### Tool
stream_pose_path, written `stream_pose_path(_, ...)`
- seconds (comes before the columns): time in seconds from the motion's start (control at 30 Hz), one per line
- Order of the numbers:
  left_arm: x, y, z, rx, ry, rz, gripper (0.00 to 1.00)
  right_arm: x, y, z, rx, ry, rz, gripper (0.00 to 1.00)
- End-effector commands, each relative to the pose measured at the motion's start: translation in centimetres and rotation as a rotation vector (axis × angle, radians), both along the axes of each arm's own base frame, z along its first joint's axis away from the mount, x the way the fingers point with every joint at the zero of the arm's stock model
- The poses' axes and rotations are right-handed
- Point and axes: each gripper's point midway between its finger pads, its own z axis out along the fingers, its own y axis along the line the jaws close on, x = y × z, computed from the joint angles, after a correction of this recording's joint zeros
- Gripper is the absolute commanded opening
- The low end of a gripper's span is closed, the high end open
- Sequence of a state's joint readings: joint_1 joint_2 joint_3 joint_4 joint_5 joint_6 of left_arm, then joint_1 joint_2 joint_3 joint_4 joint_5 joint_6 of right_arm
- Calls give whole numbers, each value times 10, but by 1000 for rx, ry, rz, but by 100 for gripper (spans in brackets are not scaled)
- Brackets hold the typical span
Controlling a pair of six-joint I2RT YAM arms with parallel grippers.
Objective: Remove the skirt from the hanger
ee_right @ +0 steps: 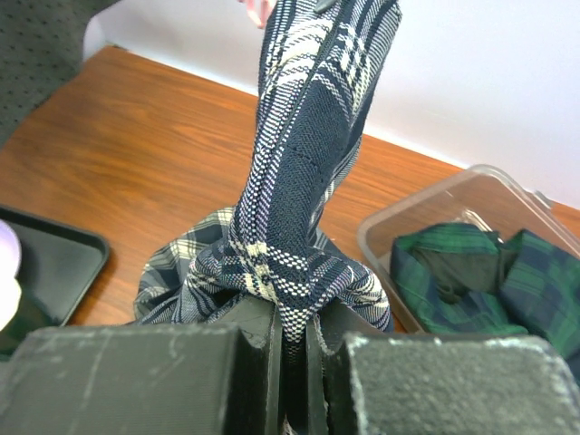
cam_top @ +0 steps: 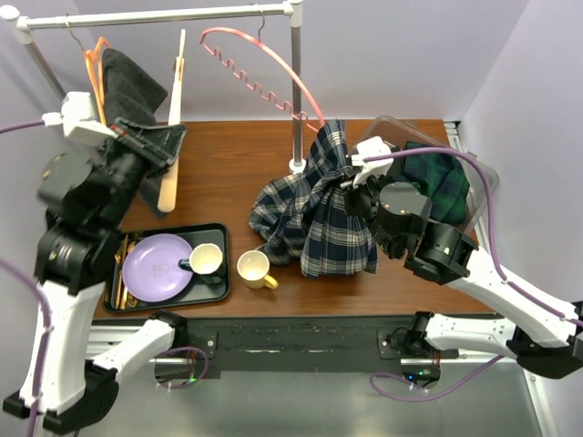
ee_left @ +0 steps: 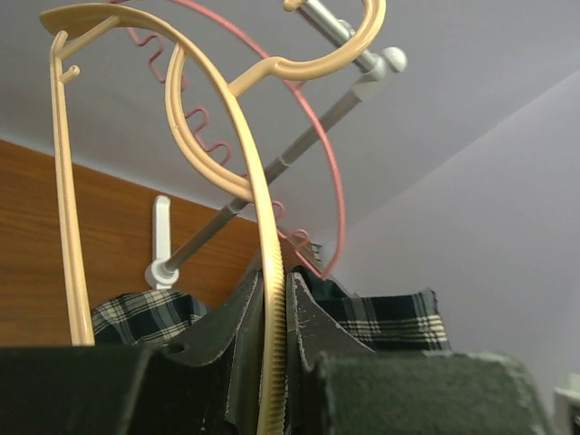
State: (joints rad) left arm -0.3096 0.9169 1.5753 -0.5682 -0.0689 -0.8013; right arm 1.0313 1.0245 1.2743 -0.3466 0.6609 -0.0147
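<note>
Two grips to watch, and both are tight. The right gripper (ee_right: 292, 331) has its jaws pressed almost together on a bunched fold of the plaid skirt (cam_top: 314, 214). The skirt hangs from the right gripper at centre frame, its top drawn up toward the lower tip of the pink hanger (ee_left: 341, 204). The left gripper (ee_left: 272, 372), upper left, is clamped on the thin tan hanger (ee_left: 261, 254), not the pink one. Whether the fabric is hooked on that pink tip cannot be told. The best play is probably to draw the cloth off along the tip's line, slowly, so the hanger doesn't jump off the rail (cam_top: 164, 16).
</note>
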Motion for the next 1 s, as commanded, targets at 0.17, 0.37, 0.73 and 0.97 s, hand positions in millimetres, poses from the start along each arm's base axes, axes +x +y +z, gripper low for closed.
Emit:
stream_pose_path(0.17, 39, 31, 21, -42, -64, 230, 0, -5, -32, 53, 150, -99, -90, 0)
stream_pose_path(0.37, 64, 42, 27, -47, -109, 328, 0, -12, -43, 62, 181, -106, -95, 0)
stream_pose_path(0.73, 111, 42, 27, -76, -142, 247, 0, -17, -49, 70, 210, -129, -76, 0)
stream_pose_path(0.97, 122, 45, 32, -77, -191, 177, 0, -18, -45, 70, 212, -134, -53, 0)
